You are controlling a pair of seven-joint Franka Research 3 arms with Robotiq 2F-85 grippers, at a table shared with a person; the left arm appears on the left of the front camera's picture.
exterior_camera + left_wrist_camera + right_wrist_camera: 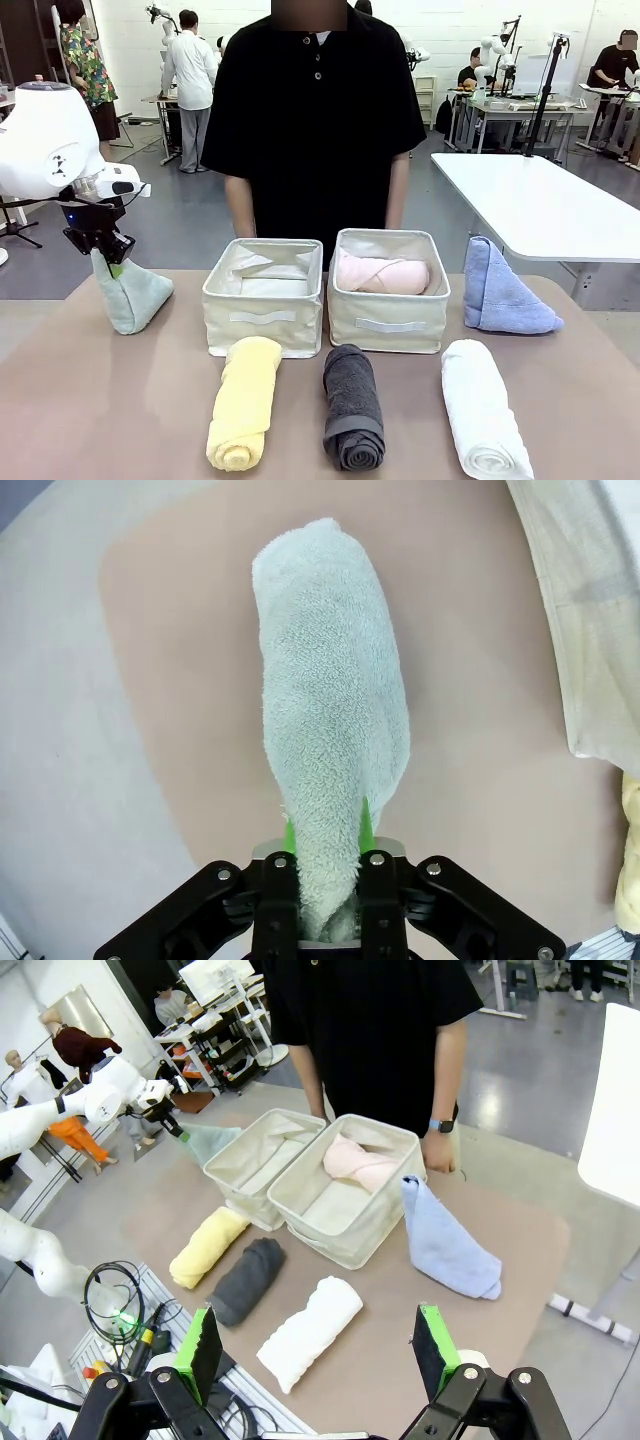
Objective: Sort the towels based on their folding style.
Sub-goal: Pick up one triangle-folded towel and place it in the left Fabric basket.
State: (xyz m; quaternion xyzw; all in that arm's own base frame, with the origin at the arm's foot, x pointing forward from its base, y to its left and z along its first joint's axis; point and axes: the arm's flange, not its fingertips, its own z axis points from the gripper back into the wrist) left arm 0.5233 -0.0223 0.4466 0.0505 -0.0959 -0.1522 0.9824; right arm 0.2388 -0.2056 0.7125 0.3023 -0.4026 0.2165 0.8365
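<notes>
At the table's far left, my left gripper (108, 262) is shut on the top corner of the mint green folded towel (133, 293); in the left wrist view the green pads pinch the towel (335, 740) near the bottom edge. A pale pink rolled towel (383, 274) lies in the right bin (388, 322). The periwinkle folded towel (500, 290) stands right of that bin. Yellow (243, 402), dark grey (352, 405) and white (483, 420) rolls lie along the near edge. My right gripper (318, 1352) hangs open high above the table, holding nothing.
The left cream bin (264, 312) holds no towel. A person (318, 110) stands behind the bins, one hand (437, 1150) by the right bin. A white table (540, 205) stands at the far right. Cables (120, 1305) lie by the table's near side.
</notes>
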